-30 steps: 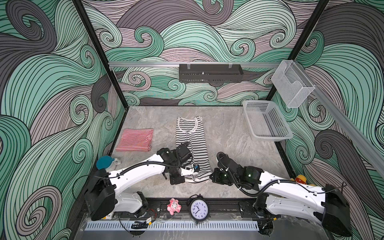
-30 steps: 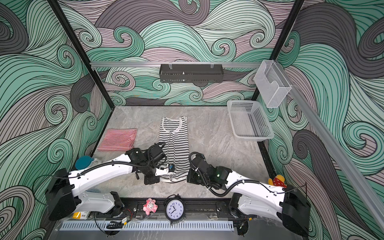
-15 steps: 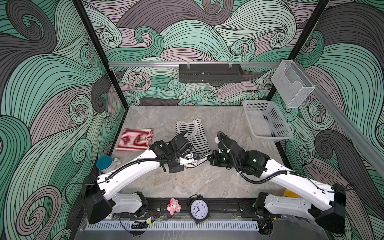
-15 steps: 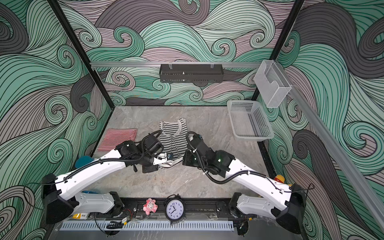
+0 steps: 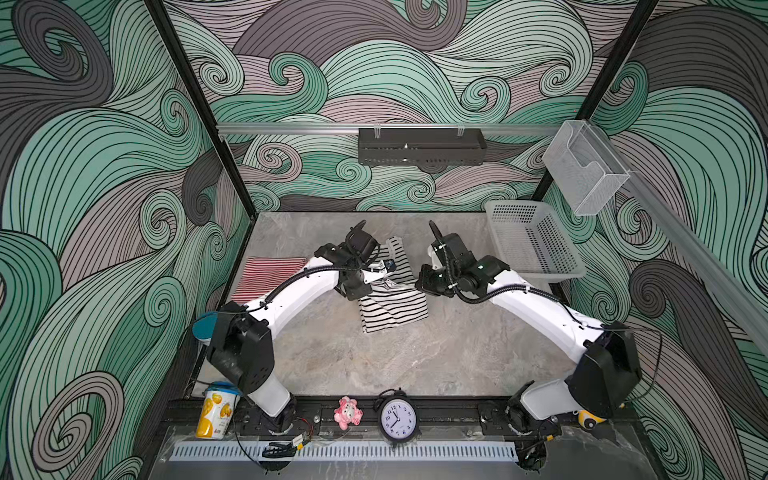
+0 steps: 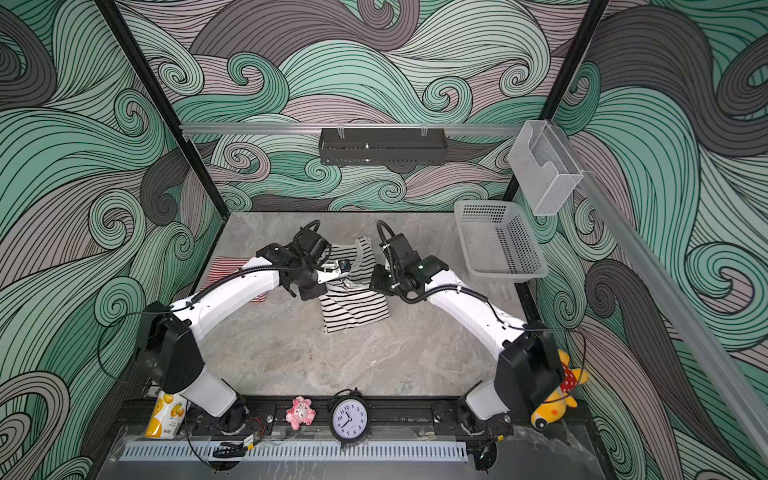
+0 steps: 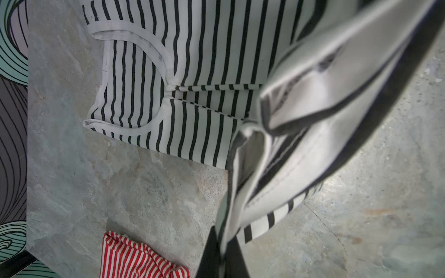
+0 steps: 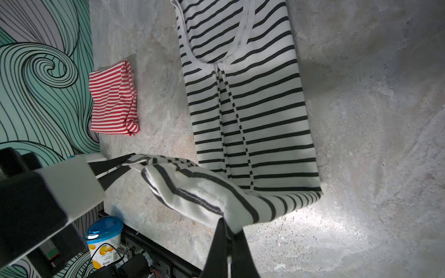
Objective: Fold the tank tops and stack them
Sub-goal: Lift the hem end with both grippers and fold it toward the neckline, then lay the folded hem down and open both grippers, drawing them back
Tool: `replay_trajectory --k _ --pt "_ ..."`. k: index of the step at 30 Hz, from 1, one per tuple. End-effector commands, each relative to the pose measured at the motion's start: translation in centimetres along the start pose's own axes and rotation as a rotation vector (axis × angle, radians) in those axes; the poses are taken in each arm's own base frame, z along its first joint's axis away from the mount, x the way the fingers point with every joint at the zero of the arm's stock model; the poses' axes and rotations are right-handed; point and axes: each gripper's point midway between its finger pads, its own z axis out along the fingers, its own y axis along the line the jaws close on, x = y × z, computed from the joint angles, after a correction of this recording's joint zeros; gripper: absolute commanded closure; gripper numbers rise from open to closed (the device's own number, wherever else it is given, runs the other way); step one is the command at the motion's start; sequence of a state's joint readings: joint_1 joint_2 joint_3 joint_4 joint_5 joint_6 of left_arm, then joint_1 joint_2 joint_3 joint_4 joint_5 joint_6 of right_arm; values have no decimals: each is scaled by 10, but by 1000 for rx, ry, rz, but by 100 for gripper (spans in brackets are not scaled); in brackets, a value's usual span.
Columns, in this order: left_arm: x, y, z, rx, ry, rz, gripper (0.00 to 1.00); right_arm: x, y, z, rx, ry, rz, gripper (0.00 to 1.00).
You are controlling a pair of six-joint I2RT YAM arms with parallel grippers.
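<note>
Left gripper (image 7: 220, 248) and right gripper (image 8: 226, 232) — jaws clamped — hold the black-and-white tank top (image 8: 252, 108) by its raised hem; red-and-white tank top (image 8: 113, 98) lies apart.

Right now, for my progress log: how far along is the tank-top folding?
Done: the red-and-white striped tank top lies folded at left on the table. In hand: the left gripper and right gripper, both shut, hold the hem of the black-and-white striped tank top lifted. Left: lay that fold down, then stack both.

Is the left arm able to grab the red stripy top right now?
Probably not yet: the left gripper is shut on the black-and-white top. The red top lies uncovered beside that arm, so after letting go, likely yes.
</note>
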State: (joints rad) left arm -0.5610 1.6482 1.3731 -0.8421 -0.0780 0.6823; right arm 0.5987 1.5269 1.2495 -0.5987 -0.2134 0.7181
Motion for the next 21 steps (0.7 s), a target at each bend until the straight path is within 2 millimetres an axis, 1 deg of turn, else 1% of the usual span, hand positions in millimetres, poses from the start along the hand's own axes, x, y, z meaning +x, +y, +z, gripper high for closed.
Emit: replay_trajectory --k 1,4,8,12,15,21 --pt "-8 11 11 15 -10 5 99 -13 4 13 -56 33 -14 100" --pt "-6 15 26 28 23 3 98 -21 -3 32 -49 64 -2 100" --pt "-6 26 44 21 42 -16 95 -29 -14 56 -41 104 16 100" --pt "-6 34 63 21 59 -31 92 -39 -27 76 -26 126 39 100" --pt "-6 39 76 27 70 -46 90 -48 -34 86 -24 132 55 100" --pt "-8 50 96 17 81 -75 89 -61 -43 101 -35 139 86 100"
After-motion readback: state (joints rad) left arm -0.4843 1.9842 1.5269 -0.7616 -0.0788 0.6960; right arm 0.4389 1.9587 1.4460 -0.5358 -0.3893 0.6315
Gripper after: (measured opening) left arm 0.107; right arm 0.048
